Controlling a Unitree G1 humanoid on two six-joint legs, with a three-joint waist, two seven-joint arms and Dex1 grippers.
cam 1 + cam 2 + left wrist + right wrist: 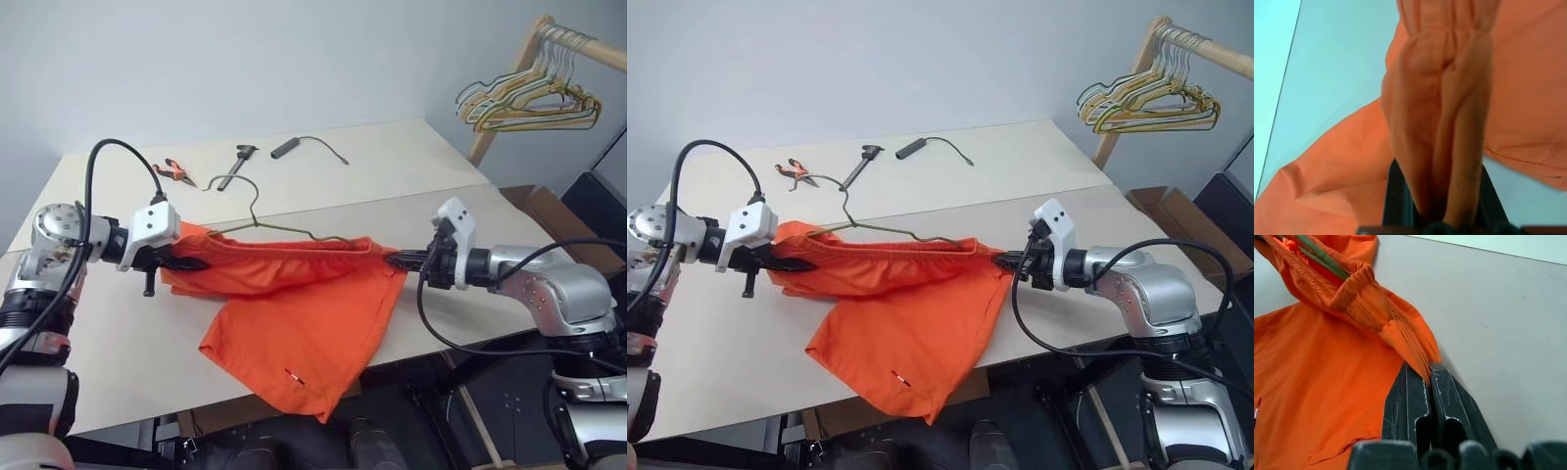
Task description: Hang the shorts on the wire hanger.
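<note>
- The left gripper is clamped on one end of the waistband of the shorts; gathered orange fabric bunches between its fingers.
- The right gripper pinches the opposite end of the waistband — the cloth is caught between its closed fingers.
- The shorts are stretched between the two grippers, the waistband taut and lifted off the table, while the legs sag down from it and drape over the table's near edge.
- The wire hanger lies along the waistband between the grippers, its lower bar tucked inside the band near the right gripper — its hook rises closer to the left gripper.
</note>
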